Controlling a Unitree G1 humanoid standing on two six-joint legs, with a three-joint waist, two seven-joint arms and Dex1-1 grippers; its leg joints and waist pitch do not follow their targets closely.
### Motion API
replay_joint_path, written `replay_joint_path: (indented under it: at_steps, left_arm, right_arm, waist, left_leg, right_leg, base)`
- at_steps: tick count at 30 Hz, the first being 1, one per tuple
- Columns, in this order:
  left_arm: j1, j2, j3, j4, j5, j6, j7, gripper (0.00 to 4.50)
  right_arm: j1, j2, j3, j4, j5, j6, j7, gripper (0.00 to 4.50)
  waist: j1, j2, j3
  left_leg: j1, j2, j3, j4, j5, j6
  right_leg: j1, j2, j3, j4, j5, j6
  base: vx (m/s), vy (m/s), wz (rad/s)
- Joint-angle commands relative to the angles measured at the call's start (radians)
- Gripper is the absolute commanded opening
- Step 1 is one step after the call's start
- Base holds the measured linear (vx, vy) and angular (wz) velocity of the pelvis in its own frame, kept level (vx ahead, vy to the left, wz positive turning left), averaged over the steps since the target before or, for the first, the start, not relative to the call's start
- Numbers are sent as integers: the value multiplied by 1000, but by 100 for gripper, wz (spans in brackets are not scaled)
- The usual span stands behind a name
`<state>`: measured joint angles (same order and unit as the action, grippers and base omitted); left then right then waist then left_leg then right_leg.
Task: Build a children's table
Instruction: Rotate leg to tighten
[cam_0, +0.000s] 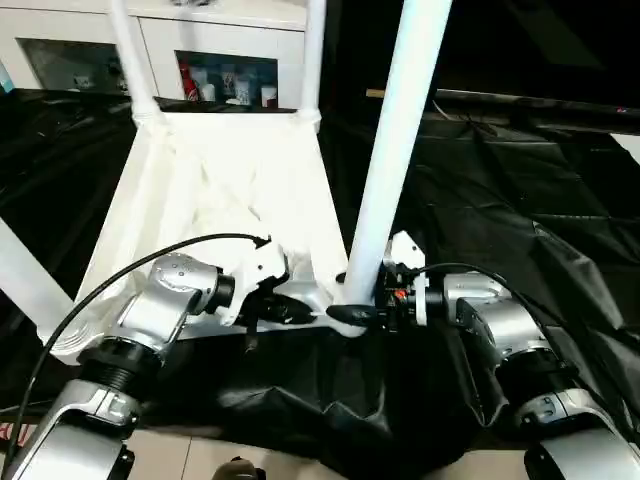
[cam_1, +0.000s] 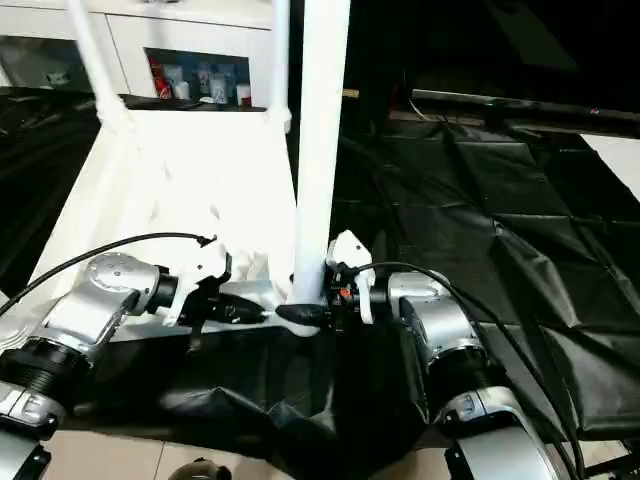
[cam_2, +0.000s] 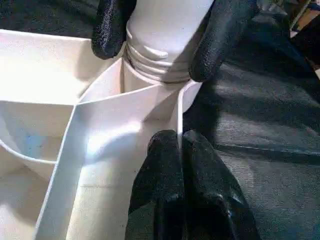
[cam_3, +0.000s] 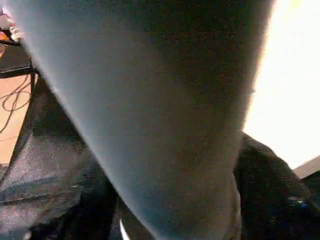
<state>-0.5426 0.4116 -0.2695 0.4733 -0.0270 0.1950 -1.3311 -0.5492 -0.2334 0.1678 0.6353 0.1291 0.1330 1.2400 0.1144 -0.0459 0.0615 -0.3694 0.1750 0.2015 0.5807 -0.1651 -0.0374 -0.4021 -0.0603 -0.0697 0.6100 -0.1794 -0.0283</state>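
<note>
Tabletop (cam_0: 215, 185) lies underside up on black sheeting (cam_0: 520, 210); near-right leg (cam_0: 395, 150) stands in its corner socket, threads showing. Right hand (cam_2: 157, 42) straddles the leg base, grip unclear. Left hand (cam_2: 180, 170) is closed, pinching the rim. Risk: cross-threading if the leg tilts.

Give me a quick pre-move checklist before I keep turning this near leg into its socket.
1. Right gripper around near leg, a finger each side just above the threads: ok.
2. Left gripper shut on tabletop rim wall by the corner socket: ok.
3. Leg fully seated: not ok, thread rings show above the socket.
4. Leg upright: cannot tell.
5. Two far legs standing in their sockets: ok.
</note>
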Motion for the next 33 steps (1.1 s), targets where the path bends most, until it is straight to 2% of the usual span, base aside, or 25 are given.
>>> replay_joint_path:
  at_steps: [1, 5, 7, 8, 9, 11, 12, 13, 14, 16, 17, 18, 19, 21, 22, 23, 24, 26, 28, 29, 33]
  left_arm:
    - [-2, -31, -22, -49, -40, 3, -13, 0]
    - [-15, -60, -4, -17, -9, 4, 82, 0]
    - [-38, -86, 15, 19, 2, 3, 152, 0]
    - [-38, -86, 15, 19, 2, 3, 152, 0]
    - [-50, -97, 23, 37, 9, -8, 184, 0]
    - [-82, -138, 46, 75, 17, 0, 274, 0]
    - [-96, -152, 54, 90, 21, 7, 308, 0]
    - [-114, -174, 59, 109, 31, 19, 359, 0]
    - [-125, -186, 61, 122, 38, 26, 391, 0]
    - [-153, -223, 73, 158, 52, 32, 471, 0]
    - [-169, -244, 81, 180, 56, 32, 513, 0]
    - [-179, -256, 84, 193, 59, 25, 534, 0]
    - [-179, -256, 84, 193, 59, 25, 534, 0]
    - [-187, -266, 80, 201, 62, 1, 530, 0]
    - [-187, -266, 80, 201, 62, 1, 530, 0]
    - [-181, -258, 72, 193, 65, -11, 510, 0]
    - [-176, -253, 68, 187, 62, -21, 493, 0]
    - [-166, -244, 63, 176, 53, -28, 462, 0]
    - [-158, -234, 57, 168, 53, -41, 443, 0]
    - [-146, -221, 49, 152, 46, -47, 407, 0]
    - [-120, -191, 38, 114, 26, -52, 328, 0]
  right_arm:
    - [17, 21, 56, -28, 12, 24, 34, 277]
    - [11, 67, 22, 7, -3, 22, -93, 266]
    - [-9, 104, -5, 60, -36, 5, -233, 265]
    - [-9, 104, -5, 60, -36, 5, -233, 264]
    - [-24, 120, -21, 91, -43, 9, -297, 264]
    - [-65, 176, -94, 171, -21, 21, -476, 264]
    - [-81, 195, -122, 199, -9, 28, -541, 264]
    - [-100, 219, -151, 228, 3, 22, -617, 264]
    - [-111, 232, -166, 244, 9, 18, -661, 263]
    - [-137, 261, -193, 286, 3, 3, -769, 263]
    - [-148, 276, -194, 300, -4, -7, -797, 263]
    - [-154, 288, -191, 308, -10, -21, -802, 263]
    - [-154, 288, -191, 308, -10, -21, -802, 263]
    - [-156, 305, -179, 310, -23, -66, -766, 263]
    - [-156, 305, -179, 310, -23, -66, -766, 263]
    - [-150, 305, -171, 297, -18, -71, -715, 319]
    - [-145, 302, -166, 289, -15, -70, -687, 333]
    - [-140, 296, -154, 282, -15, -74, -649, 339]
    - [-134, 286, -133, 273, -27, -81, -622, 378]
    - [-126, 270, -110, 257, -34, -86, -582, 378]
    - [-106, 229, -67, 219, -45, -98, -471, 381]
  waist:
    - [-4, 4, -62]
    - [-7, 4, -63]
    - [-19, 3, -56]
    - [-21, 2, -55]
    - [-26, 1, -56]
    - [-39, 3, -54]
    - [-45, 5, -55]
    - [-50, 4, -55]
    - [-58, 7, -57]
    - [-60, 7, -59]
    - [-61, 9, -59]
    - [-57, 7, -64]
    - [-57, 7, -64]
    - [-50, 11, -67]
    - [-49, 7, -70]
    - [-48, 10, -69]
    - [-47, 8, -70]
    - [-45, 12, -70]
    - [-46, 13, -69]
    - [-46, 17, -69]
    - [-51, 16, -67]
  left_leg:
    - [22, 72, -33, -69, -262, 8]
    - [24, 72, -34, -69, -261, 2]
    - [27, 68, -37, -70, -308, -18]
    - [30, 65, -40, -70, -324, -24]
    - [31, 66, -44, -69, -341, -28]
    - [33, 65, -48, -70, -365, -34]
    - [33, 64, -51, -70, -384, -43]
    - [29, 65, -53, -70, -385, -47]
    - [32, 63, -55, -69, -399, -54]
    - [32, 63, -50, -68, -388, -42]
    - [33, 63, -49, -68, -384, -41]
    - [32, 63, -45, -67, -357, -36]
    - [32, 63, -45, -67, -357, -36]
    - [24, 64, -40, -67, -303, -17]
    - [20, 62, -36, -64, -268, -3]
    - [20, 62, -35, -63, -258, 3]
    - [15, 60, -33, -61, -237, 16]
    - [13, 61, -34, -62, -211, 34]
    - [15, 63, -34, -63, -214, 31]
    - [15, 63, -35, -63, -220, 29]
    - [16, 66, -36, -65, -249, 26]
  right_leg:
    - [39, -101, 60, -85, -345, -174]
    - [36, -103, 61, -86, -348, -174]
    - [29, -105, 60, -97, -431, -159]
    - [30, -106, 58, -101, -468, -150]
    - [31, -110, 57, -107, -521, -131]
    - [23, -107, 55, -110, -555, -121]
    - [26, -109, 52, -113, -579, -111]
    - [27, -110, 52, -111, -582, -110]
    - [24, -109, 50, -114, -581, -104]
    - [20, -108, 56, -114, -535, -116]
    - [19, -106, 57, -113, -520, -121]
    - [23, -104, 58, -106, -451, -138]
    - [23, -104, 58, -106, -451, -138]
    - [32, -103, 62, -93, -331, -167]
    - [37, -102, 63, -87, -271, -182]
    - [37, -101, 63, -86, -254, -189]
    - [43, -102, 63, -83, -232, -194]
    - [48, -102, 61, -82, -218, -198]
    - [47, -100, 59, -82, -222, -203]
    - [47, -100, 59, -82, -228, -204]
    - [47, -99, 59, -83, -250, -206]
  base:
    - [0, 0, 0]
    - [0, 0, 0]
    - [0, 0, 0]
    - [0, 0, 0]
    - [0, 0, 0]
    - [0, 0, 0]
    - [0, 0, 0]
    - [0, 0, 0]
    - [0, 0, 0]
    - [0, 0, 0]
    - [0, 0, 0]
    - [0, 0, 0]
    - [0, 0, 0]
    - [0, 0, 0]
    - [0, 0, 0]
    - [0, 0, 0]
    - [51, -31, 3]
    - [0, 0, 0]
    - [0, 0, 0]
    - [0, 0, 0]
    - [0, 0, 0]
